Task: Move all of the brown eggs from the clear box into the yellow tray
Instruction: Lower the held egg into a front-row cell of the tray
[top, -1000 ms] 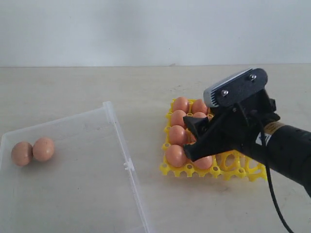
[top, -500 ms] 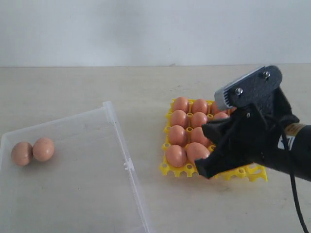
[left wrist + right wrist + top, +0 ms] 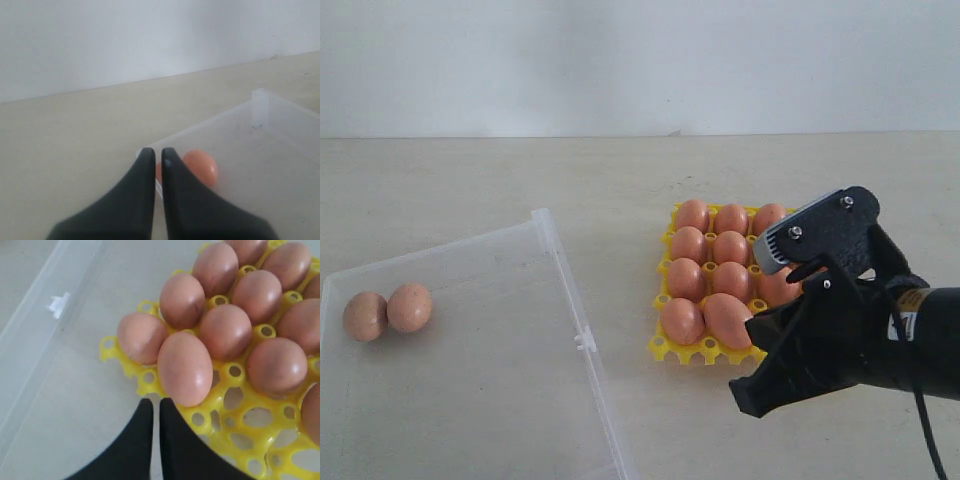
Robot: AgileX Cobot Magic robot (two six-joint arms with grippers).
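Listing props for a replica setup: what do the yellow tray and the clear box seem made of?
The yellow tray looks like moulded plastic: uniform bright colour, slight gloss, thin openwork lattice with round holes. The clear box looks like thin translucent plastic: the table shows through its walls, and a moulded clip tab sits on its rim.

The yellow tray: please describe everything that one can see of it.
The yellow tray is bright, glossy plastic: an openwork lattice of round cups with small holes and a scalloped edge. It lies flat on the table, right of the clear box and apart from it. Most cups in view hold brown eggs; a few near the right pincer are empty. The shut pincer hovers by the near edge and hides the tray's right part in the exterior view.
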